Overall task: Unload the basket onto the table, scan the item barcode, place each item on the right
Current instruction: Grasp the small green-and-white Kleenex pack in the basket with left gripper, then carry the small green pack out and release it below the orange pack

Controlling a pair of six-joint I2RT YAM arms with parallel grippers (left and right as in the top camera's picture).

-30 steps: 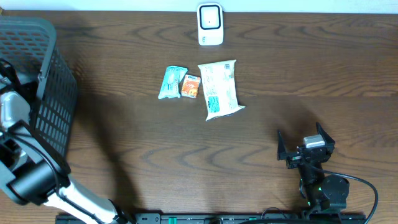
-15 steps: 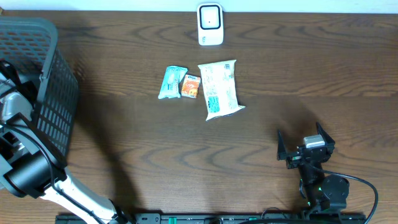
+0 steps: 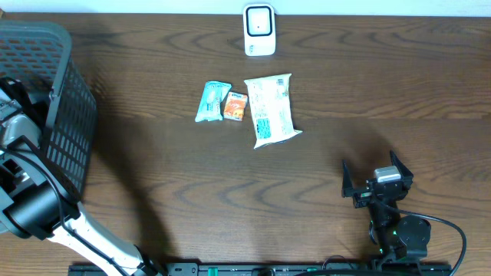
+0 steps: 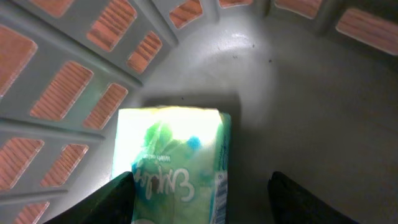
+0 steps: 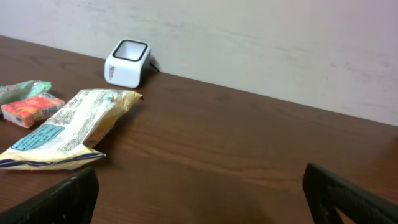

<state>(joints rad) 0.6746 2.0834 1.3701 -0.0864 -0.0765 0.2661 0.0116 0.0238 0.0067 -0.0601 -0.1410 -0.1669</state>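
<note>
Left gripper (image 4: pixel 200 182) is inside the grey basket (image 3: pixel 73 130), fingers parted around a green-white pack (image 4: pixel 174 155) on the basket floor, with a gap on one side. The scanner (image 3: pixel 259 29) is at the table's far edge. Right gripper (image 3: pixel 370 161) is raised near the front edge, fingers wide, holding nothing.

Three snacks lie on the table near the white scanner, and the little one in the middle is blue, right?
Not quite. The little snack in the middle is orange, not blue. The overhead view shows it between the teal packet and the big pale bag, near the white scanner on the table.
</note>
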